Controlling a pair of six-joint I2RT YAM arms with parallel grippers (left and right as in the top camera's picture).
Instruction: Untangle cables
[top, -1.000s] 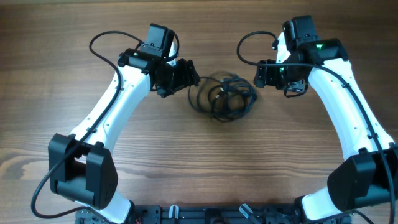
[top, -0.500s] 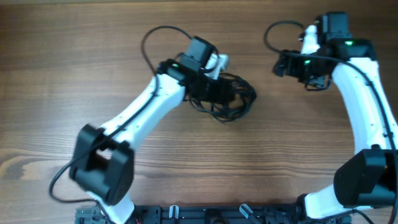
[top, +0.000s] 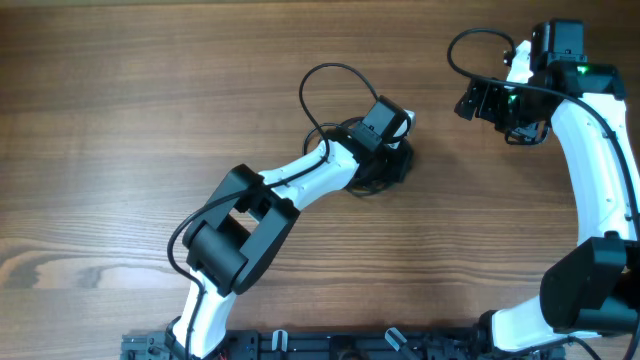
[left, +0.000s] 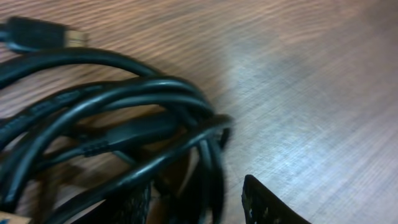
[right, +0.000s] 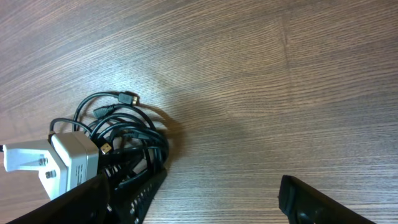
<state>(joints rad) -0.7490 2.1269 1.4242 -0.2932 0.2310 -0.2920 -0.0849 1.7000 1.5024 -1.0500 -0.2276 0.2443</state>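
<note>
At mid-table, right of centre, the cables are lying in one knot. Your left hand is straddling several strands, half open. The right hand is hanging spread at far right. Be pinching one outer loop, not the bundle.

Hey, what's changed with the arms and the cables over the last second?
The left pincer swung right, from beside the cables to directly over them. Strands now lie between its open jaws, but no firm grip shows. The right pincer pulled away from the cables, up and to the right, and it is open. The cables are still tangled, in about the same spot.
</note>
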